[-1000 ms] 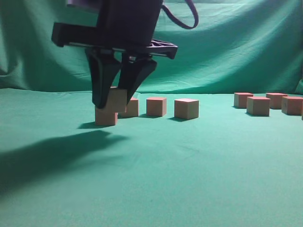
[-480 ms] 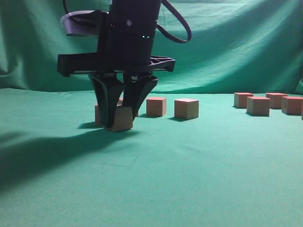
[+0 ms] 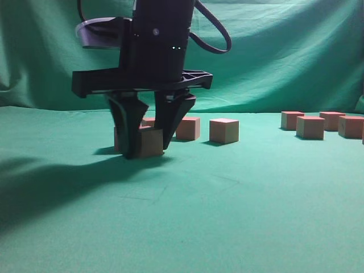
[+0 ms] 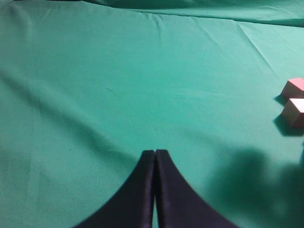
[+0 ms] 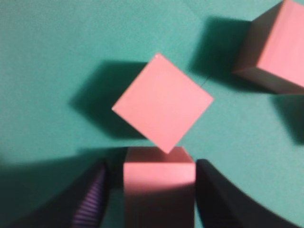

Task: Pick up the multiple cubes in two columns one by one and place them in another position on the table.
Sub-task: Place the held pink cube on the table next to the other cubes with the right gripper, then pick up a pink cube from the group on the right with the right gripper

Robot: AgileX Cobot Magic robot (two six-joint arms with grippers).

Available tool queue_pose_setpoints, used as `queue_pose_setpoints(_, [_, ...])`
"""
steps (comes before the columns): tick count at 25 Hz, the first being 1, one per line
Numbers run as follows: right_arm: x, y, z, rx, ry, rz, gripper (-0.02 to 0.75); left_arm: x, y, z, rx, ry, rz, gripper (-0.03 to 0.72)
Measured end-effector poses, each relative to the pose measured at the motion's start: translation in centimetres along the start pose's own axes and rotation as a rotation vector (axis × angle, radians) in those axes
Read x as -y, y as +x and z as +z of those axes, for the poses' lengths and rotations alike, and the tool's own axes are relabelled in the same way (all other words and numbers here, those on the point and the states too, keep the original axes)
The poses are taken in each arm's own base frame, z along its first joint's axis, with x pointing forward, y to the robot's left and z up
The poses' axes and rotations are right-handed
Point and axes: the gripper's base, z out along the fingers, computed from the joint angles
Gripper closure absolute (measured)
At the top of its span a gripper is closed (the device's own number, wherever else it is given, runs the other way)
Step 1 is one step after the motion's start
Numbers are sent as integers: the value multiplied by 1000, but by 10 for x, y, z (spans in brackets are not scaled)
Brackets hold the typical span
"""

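Right end effector (image 3: pixel 149 152) stands low over the left part of the worktop (image 3: pixel 227 205), its two dark fingers (image 3: pixel 128 133) pointing straight down with tips at the cloth. We see one cube (image 3: pixel 151 142) between them, resting on the worktop. In the right wrist view this cube (image 5: pixel 159 175) has a narrow dark gap beside the left finger, so we read the jaws as slightly parted and loose around it rather than clamped.

Other cubes crowd this spot. Just ahead of it in the right wrist view lies a neighbour cube (image 5: pixel 162 105), turned corner-on, its near corner meeting the top edge of the cube between the fingers. A third cube (image 5: pixel 273 47) sits off to the upper right, apart from both.

A cube has no long axis. The one between the fingers lies flat, pinkish-red face up, its sides square to the fingers.

In the exterior view we count five cubes in the left group, two of them partly hidden behind the fingers. Four more stand well apart in a right group (image 3: pixel 310 127), and there is a sliver of something at the frame edge.

Left end effector (image 4: pixel 155 153) has its fingertips pressed together, holding nothing, above bare cloth. Two cubes (image 4: pixel 295 99) lie at the right edge of its view.
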Motion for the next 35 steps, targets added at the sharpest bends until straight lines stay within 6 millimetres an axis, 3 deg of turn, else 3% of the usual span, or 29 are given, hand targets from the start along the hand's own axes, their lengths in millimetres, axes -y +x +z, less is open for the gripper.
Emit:
queue_pose_setpoints(6, [-1,-7,-10,-36,-14,19,90,0,0,0,0,0,0,688])
queue_pose_setpoints(13, [5,-32,-63,-108,33,-12,77,0,0,0,0,0,0,688])
queue_pose_setpoints(16, [12,-46,-88,-41,90,-32,77,0,0,0,0,0,0,688])
queue_pose_setpoints(21, [25,-44,-141,56,178,-38,77,0,0,0,0,0,0,688])
queue_pose_setpoints(24, [46,-31,-184,129,200,26,77,0,0,0,0,0,0,688])
queue_pose_setpoints(27, [82,-5,-221,177,235,149,77,0,0,0,0,0,0,688])
queue_pose_setpoints(31, [133,42,-237,139,279,331,77,0,0,0,0,0,0,688])
queue_pose_setpoints(35, [170,93,-228,34,288,505,77,0,0,0,0,0,0,688])
